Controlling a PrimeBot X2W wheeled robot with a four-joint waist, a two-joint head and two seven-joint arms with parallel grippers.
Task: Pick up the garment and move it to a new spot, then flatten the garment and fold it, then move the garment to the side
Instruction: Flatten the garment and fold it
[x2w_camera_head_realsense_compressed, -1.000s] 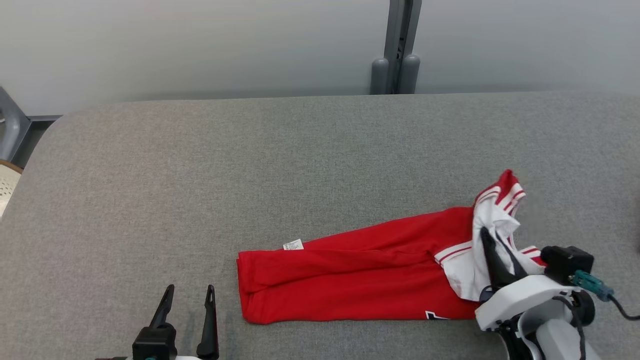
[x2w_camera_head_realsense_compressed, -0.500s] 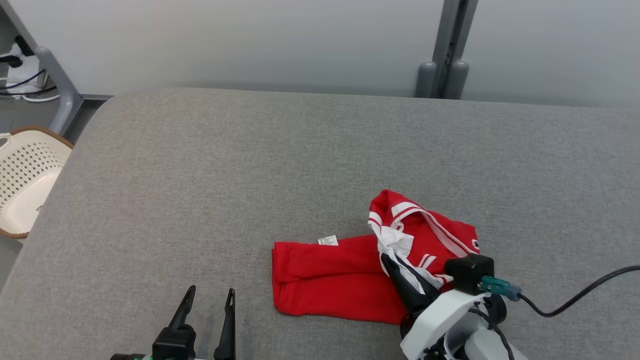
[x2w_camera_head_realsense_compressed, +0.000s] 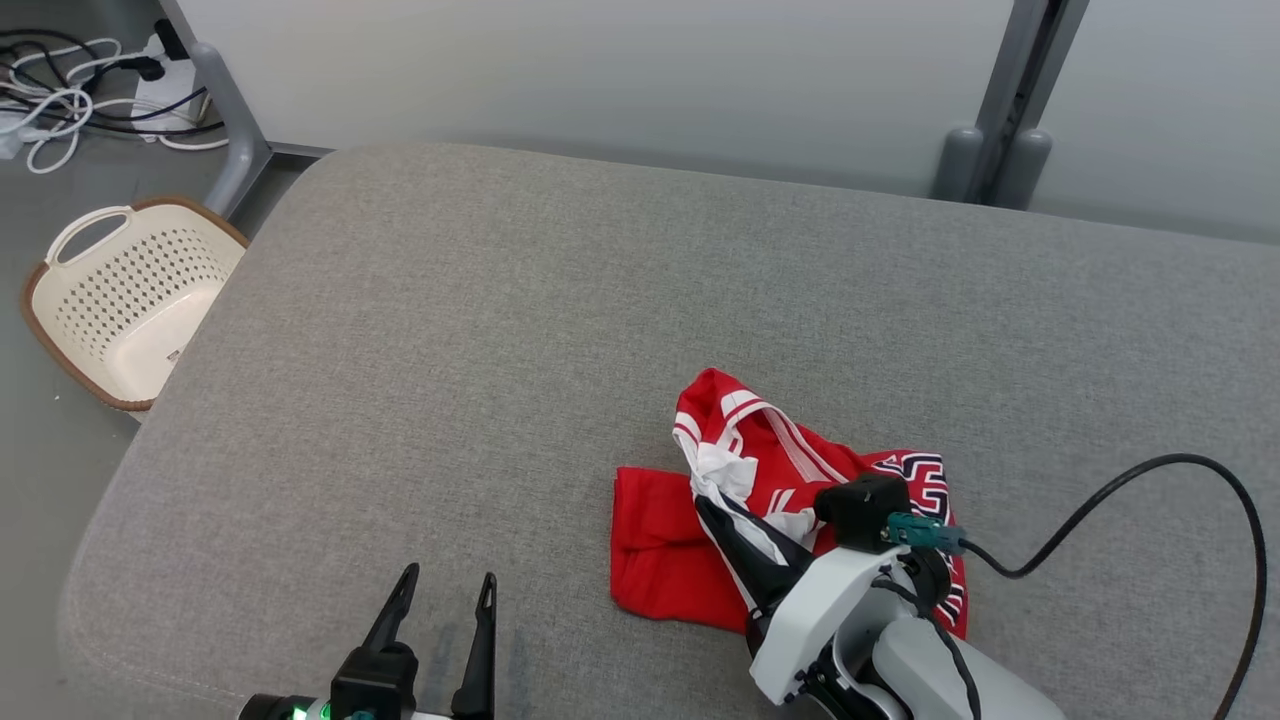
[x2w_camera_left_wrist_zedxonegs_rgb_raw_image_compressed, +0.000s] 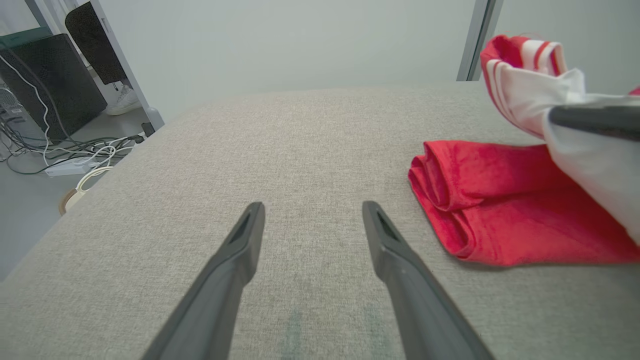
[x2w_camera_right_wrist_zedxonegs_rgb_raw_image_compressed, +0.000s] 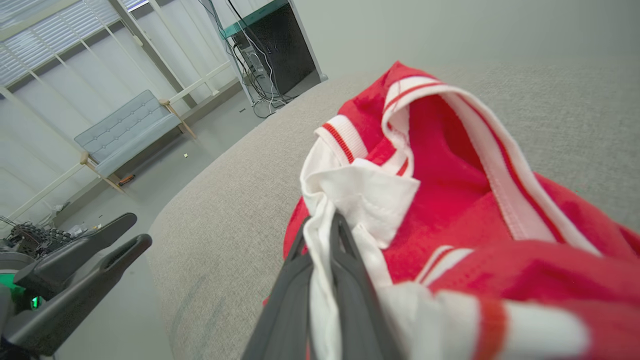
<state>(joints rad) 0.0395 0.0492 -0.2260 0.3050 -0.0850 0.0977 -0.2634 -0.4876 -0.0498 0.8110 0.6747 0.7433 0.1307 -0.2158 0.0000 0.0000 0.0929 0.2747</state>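
The garment (x2w_camera_head_realsense_compressed: 670, 540) is a red shirt with white and red striped trim, lying bunched on the grey padded table (x2w_camera_head_realsense_compressed: 500, 300). My right gripper (x2w_camera_head_realsense_compressed: 712, 508) is shut on its white trim and holds that end lifted and doubled back over the rest; the same pinch on the garment (x2w_camera_right_wrist_zedxonegs_rgb_raw_image_compressed: 440, 200) is plain at my right gripper (x2w_camera_right_wrist_zedxonegs_rgb_raw_image_compressed: 322, 225) in the right wrist view. My left gripper (x2w_camera_head_realsense_compressed: 445, 590) stands open near the table's front edge, left of the garment (x2w_camera_left_wrist_zedxonegs_rgb_raw_image_compressed: 490, 210), nothing between its fingers (x2w_camera_left_wrist_zedxonegs_rgb_raw_image_compressed: 245, 240).
A cream perforated basket (x2w_camera_head_realsense_compressed: 120, 300) sits on the floor off the table's left edge, with cables (x2w_camera_head_realsense_compressed: 60, 90) behind it. A grey post (x2w_camera_head_realsense_compressed: 1000, 110) stands behind the table. A black cable (x2w_camera_head_realsense_compressed: 1150, 520) trails from my right wrist across the table.
The camera has turned left. My right gripper has carried the garment's trimmed end leftward over the red body, so the garment is now bunched shorter. The left gripper has shifted a little, still open.
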